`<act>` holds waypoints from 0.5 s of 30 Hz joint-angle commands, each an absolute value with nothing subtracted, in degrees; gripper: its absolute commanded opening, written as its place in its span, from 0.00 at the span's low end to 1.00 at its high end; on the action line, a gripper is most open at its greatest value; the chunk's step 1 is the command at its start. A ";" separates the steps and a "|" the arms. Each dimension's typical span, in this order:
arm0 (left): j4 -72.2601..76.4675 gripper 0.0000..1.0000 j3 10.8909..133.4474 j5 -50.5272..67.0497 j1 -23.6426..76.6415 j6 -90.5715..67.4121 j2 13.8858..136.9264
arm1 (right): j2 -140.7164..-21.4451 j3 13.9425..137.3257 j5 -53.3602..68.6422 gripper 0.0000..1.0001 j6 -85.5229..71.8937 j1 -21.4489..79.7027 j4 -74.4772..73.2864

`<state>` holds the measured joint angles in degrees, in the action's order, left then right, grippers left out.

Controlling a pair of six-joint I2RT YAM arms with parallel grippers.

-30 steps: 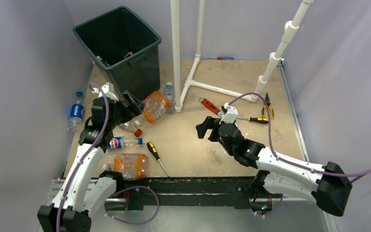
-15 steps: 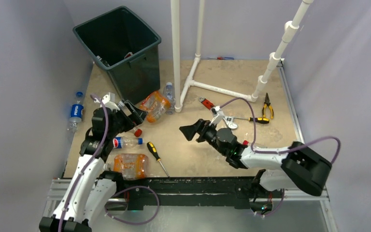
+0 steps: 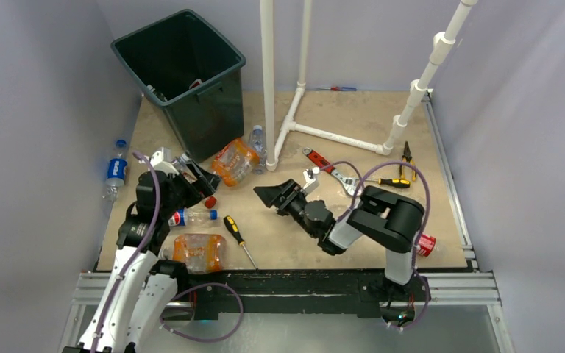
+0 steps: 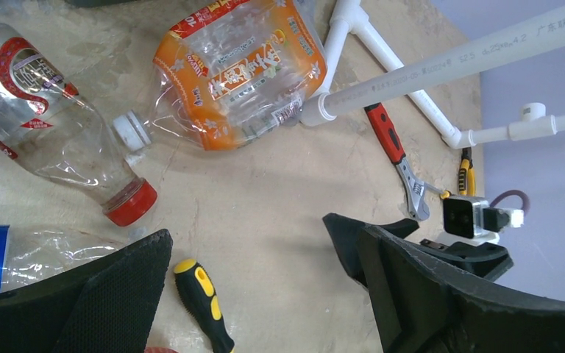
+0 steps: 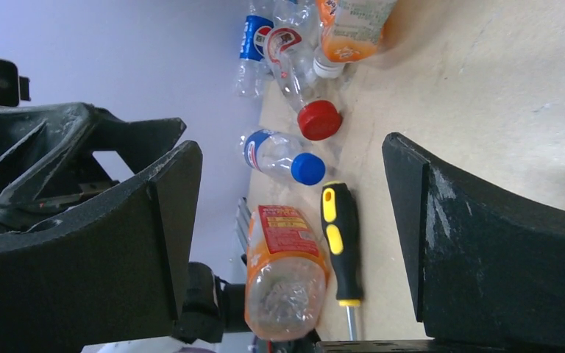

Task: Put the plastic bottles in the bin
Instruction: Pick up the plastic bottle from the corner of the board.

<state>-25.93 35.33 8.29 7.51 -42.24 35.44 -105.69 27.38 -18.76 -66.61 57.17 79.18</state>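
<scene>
Well, both arms are crowding the same patch of the table (image 3: 353,110). The left tool (image 3: 195,178) hangs with its jaws spread wide and nothing between them, tipped down over the red-capped bottle (image 4: 51,140), which lies on its side beside the orange-labelled bottle (image 4: 243,73). That looks like a line-up for a pick. The bin (image 3: 206,79) stands just behind this cluster, so the carry would be short.

The right tool (image 3: 274,195) is also released and empty. It is turned sideways and low, and its wrist view looks straight down the row: red cap, the blue-capped Pepsi bottle (image 5: 276,156), then a yellow-handled screwdriver (image 5: 338,243) that is best left alone. Some bottles are already in the bin; the rest lie outside it.

Against a second ago, the right arm has folded in hard towards the left and carried its tool from mid-table to just short of the bottles. The left tool has drawn back a little from the bin's foot. The bottles themselves don't appear to have shifted. With two open tools converging, a clash looks like the risk.
</scene>
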 commanded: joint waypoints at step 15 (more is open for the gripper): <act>-24.88 0.97 35.93 8.18 7.40 -39.81 34.69 | -96.65 33.13 -36.16 0.90 -61.15 59.68 57.78</act>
